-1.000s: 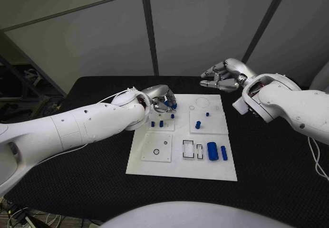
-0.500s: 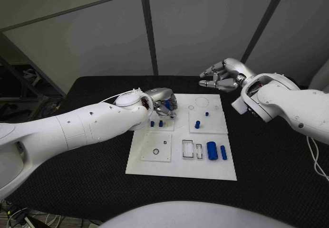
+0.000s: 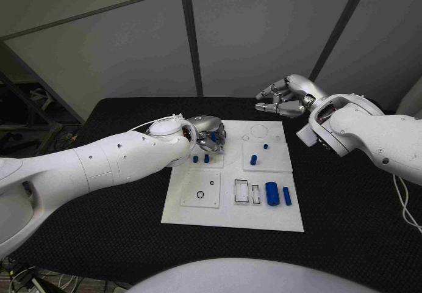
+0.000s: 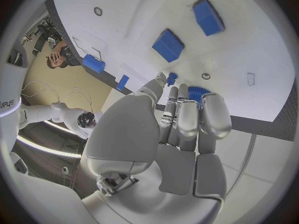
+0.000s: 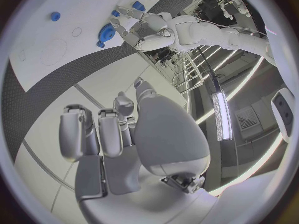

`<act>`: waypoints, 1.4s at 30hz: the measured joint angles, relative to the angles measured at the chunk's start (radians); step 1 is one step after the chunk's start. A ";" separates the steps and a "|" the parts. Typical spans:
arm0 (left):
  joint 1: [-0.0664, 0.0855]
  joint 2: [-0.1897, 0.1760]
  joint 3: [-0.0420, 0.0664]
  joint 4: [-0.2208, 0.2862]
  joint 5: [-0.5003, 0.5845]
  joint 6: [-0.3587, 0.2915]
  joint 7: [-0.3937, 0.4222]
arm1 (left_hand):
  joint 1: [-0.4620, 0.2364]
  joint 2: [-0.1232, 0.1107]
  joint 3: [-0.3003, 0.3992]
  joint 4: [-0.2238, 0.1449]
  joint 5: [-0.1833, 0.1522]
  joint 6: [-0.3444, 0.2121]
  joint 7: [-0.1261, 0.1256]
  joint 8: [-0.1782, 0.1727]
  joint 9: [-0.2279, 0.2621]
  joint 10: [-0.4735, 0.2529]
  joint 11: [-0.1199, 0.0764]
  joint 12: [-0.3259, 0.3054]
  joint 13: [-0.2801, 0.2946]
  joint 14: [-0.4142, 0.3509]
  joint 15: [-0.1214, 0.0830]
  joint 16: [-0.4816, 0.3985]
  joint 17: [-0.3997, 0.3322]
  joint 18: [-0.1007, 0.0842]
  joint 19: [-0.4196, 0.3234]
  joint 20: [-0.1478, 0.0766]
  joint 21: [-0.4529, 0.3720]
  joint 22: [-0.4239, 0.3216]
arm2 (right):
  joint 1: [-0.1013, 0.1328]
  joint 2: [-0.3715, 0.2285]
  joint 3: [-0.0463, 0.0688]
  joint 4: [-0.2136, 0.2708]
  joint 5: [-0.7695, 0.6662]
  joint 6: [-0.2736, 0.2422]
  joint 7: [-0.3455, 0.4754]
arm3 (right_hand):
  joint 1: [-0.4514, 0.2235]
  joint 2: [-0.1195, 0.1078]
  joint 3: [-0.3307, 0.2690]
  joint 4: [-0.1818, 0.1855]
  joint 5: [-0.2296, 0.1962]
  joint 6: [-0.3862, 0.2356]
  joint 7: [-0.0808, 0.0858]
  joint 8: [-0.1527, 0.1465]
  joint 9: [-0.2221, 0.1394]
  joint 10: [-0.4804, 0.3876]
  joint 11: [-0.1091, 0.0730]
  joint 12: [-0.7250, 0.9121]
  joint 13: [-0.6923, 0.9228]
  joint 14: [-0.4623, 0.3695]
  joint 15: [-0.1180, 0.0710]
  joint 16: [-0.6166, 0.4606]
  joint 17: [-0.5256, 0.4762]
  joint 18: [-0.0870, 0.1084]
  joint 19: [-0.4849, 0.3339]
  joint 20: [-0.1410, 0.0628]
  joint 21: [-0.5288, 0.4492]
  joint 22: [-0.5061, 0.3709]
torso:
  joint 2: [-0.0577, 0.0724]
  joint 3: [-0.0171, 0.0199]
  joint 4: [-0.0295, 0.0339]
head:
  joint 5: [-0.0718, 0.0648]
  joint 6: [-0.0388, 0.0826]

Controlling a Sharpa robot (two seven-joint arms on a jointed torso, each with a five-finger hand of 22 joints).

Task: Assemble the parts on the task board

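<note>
The white task board (image 3: 230,210) lies in the middle of the black table. My left hand (image 3: 208,130) hovers low over its back left part. In the left wrist view its fingertips (image 4: 187,104) close around a small blue peg right at the board's surface, next to a blue toothed wheel. The right wrist view shows the same blue wheel (image 5: 106,33) at my left hand (image 5: 134,22). My right hand (image 3: 283,102) hangs raised off the board's back right corner, fingers loosely bent and holding nothing.
Two short blue pegs (image 3: 201,159) stand on the board's left, two more (image 3: 253,160) on its right. A thick blue cylinder (image 3: 272,193) and a thin blue bar (image 3: 286,195) lie near the front right. Black table (image 3: 105,232) surrounds the board.
My left hand has turned and sunk a little toward the board; the blue piece seen at its fingertips earlier is still visible between the fingers in the head view. The right hand has stayed put.
</note>
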 measured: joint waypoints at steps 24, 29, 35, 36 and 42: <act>-0.004 0.003 0.001 -0.014 -0.007 0.009 0.005 | 0.006 0.006 0.053 -0.008 0.000 0.023 -0.002 -0.028 -0.031 0.051 -0.006 -0.051 -0.035 0.014 -0.007 0.021 0.011 0.000 0.012 -0.005 0.035 0.000 | 0.000 0.002 0.000 0.000 -0.001 0.001 0.000 | 0.000 0.000 0.000 0.000 0.000 0.000 0.000 0.000 0.000 0.000 0.000 0.000 0.000 0.000 0.000 0.000 0.000 0.000 0.000 0.000 0.000 0.000 | -0.001 0.0006 0.0000 | 0.000 -0.004; -0.004 0.004 0.001 -0.014 -0.006 0.009 0.005 | 0.000 0.000 0.063 -0.009 0.000 0.012 0.005 -0.047 -0.042 0.054 -0.004 -0.073 -0.045 0.016 -0.005 0.025 0.008 0.000 0.012 -0.005 0.035 0.000 | 0.000 0.002 0.000 0.000 -0.001 0.002 0.000 | 0.000 0.000 0.000 0.000 0.000 0.000 0.000 0.000 0.000 0.000 0.000 0.000 0.000 0.000 0.000 0.000 0.000 0.000 0.000 0.000 0.000 0.000 | -0.001 0.0008 0.0001 | 0.001 -0.004; -0.004 0.006 0.001 -0.012 -0.005 0.011 0.005 | -0.003 -0.003 0.068 -0.010 0.000 0.001 0.002 -0.061 -0.055 0.057 0.000 -0.096 -0.056 0.017 -0.003 0.025 0.004 0.000 0.012 -0.005 0.035 0.000 | 0.000 0.002 0.000 0.000 -0.001 0.003 0.000 | 0.000 0.000 0.000 0.000 0.000 0.000 0.000 0.000 0.000 0.000 0.000 0.000 0.000 0.000 0.000 0.000 0.001 0.000 0.000 0.000 0.000 0.000 | 0.000 0.0008 0.0001 | 0.001 -0.006; -0.004 0.006 0.002 -0.012 -0.004 0.012 0.005 | -0.007 -0.007 0.070 -0.008 0.000 -0.003 -0.002 -0.066 -0.057 0.058 0.000 -0.101 -0.058 0.017 -0.003 0.025 0.002 0.000 0.012 -0.005 0.035 0.000 | 0.000 0.002 0.000 0.000 -0.001 0.003 0.000 | 0.000 0.000 0.000 0.000 0.000 0.000 0.000 0.000 0.000 0.000 0.000 0.000 0.000 0.000 0.000 0.000 0.001 0.000 0.000 0.000 0.000 0.000 | 0.000 0.0008 0.0001 | 0.001 -0.007; -0.003 0.009 0.002 -0.012 -0.003 0.017 0.005 | -0.007 -0.007 0.085 -0.012 0.000 -0.004 -0.003 -0.066 -0.066 0.058 0.001 -0.123 -0.067 0.017 -0.003 0.031 0.000 0.000 0.014 -0.003 0.035 0.000 | 0.000 0.003 0.000 -0.001 -0.001 0.003 0.000 | 0.000 0.000 0.000 0.000 0.000 0.000 0.000 0.000 0.000 0.000 0.000 0.000 0.000 0.000 0.000 0.000 0.001 0.000 0.000 0.000 0.000 0.000 | 0.000 0.0007 0.0001 | 0.000 -0.008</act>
